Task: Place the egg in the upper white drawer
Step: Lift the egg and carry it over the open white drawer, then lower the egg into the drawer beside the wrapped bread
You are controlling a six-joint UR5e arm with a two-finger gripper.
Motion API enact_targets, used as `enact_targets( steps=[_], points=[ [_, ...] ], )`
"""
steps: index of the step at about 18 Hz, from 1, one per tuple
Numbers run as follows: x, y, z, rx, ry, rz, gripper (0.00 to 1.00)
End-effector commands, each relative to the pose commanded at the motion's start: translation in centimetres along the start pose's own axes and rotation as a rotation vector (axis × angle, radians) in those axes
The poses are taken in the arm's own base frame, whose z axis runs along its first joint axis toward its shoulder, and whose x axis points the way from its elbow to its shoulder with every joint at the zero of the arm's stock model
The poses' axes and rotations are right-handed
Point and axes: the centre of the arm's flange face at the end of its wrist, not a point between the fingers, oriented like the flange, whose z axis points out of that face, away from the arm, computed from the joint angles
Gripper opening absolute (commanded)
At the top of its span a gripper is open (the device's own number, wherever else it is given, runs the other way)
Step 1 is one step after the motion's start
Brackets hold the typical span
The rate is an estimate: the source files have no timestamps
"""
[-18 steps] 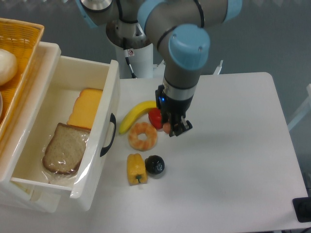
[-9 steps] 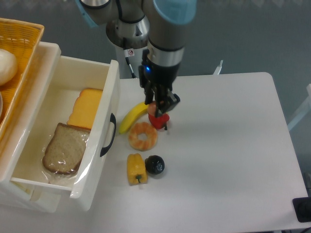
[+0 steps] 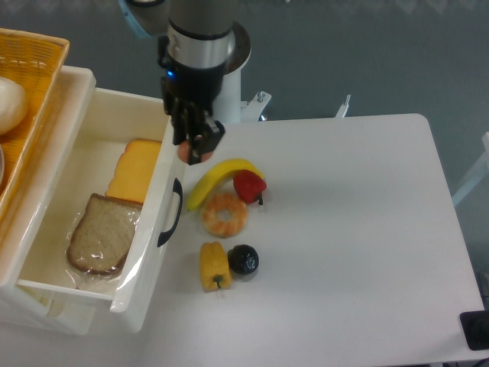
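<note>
Orange egg (image 3: 186,151) sits gripped in the pincer (image 3: 191,145), raised just above the front panel of the drawer (image 3: 170,164).

Grey arm (image 3: 200,30), blue joint caps, black gripper (image 3: 191,141)

Gripper (image 3: 192,145) holds egg (image 3: 187,152) above drawer's (image 3: 145,237) front.

light: bright, even, from overhead
shadows: soft, short, under the banana (image 3: 218,180) and black ball (image 3: 244,260)
glare: sheen on the upper white drawer (image 3: 170,145) front panel, white table (image 3: 359,229) near blown out
focus: sharp overall, slight blur on the gripper (image 3: 192,147)
</note>
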Motion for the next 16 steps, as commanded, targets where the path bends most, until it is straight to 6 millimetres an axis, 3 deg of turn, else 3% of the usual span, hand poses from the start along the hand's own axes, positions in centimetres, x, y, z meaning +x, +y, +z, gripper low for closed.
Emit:
enact_targets(
  steps=[7, 16],
  points=[
    [1.6, -3.8, 2.4, 0.017, 0.046, 0.115, 0.14],
    [2.3, -6.2, 6.6, 0.02, 0.125, 0.189, 0.15]
  ],
)
